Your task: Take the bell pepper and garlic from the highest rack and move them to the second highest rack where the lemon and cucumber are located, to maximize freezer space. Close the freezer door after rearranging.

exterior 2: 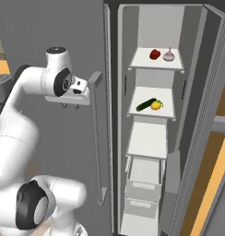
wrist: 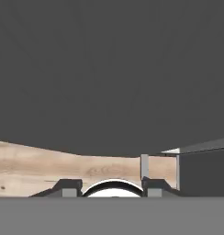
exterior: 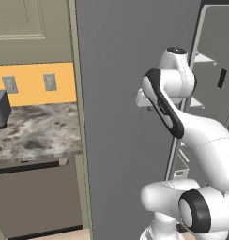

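White arm segments crowd the lower right of the left base view, in front of a closed grey door; a marbled worktop [exterior: 36,129] lies to the left.

From the right base view, the hand [exterior 2: 70,105] hangs beside that door's long bar handle [exterior 2: 97,138], pointing down, holding nothing. The freezer [exterior 2: 153,27] stands open: bell pepper [exterior 2: 154,54] and garlic [exterior 2: 168,56] sit close together on the highest rack [exterior 2: 156,66], cucumber [exterior 2: 145,104] and lemon [exterior 2: 156,105] touching on the second highest rack [exterior 2: 149,114]. The freezer door [exterior 2: 199,138] swings out at right.

Looking along the hand, its fingertips [wrist: 70,187] stand wide apart, empty, above wood floor [wrist: 40,170].

My judgement: reaching from here risks clipping the bar handle, and the small round garlic could roll or slip. Its stem is plainly discernible.
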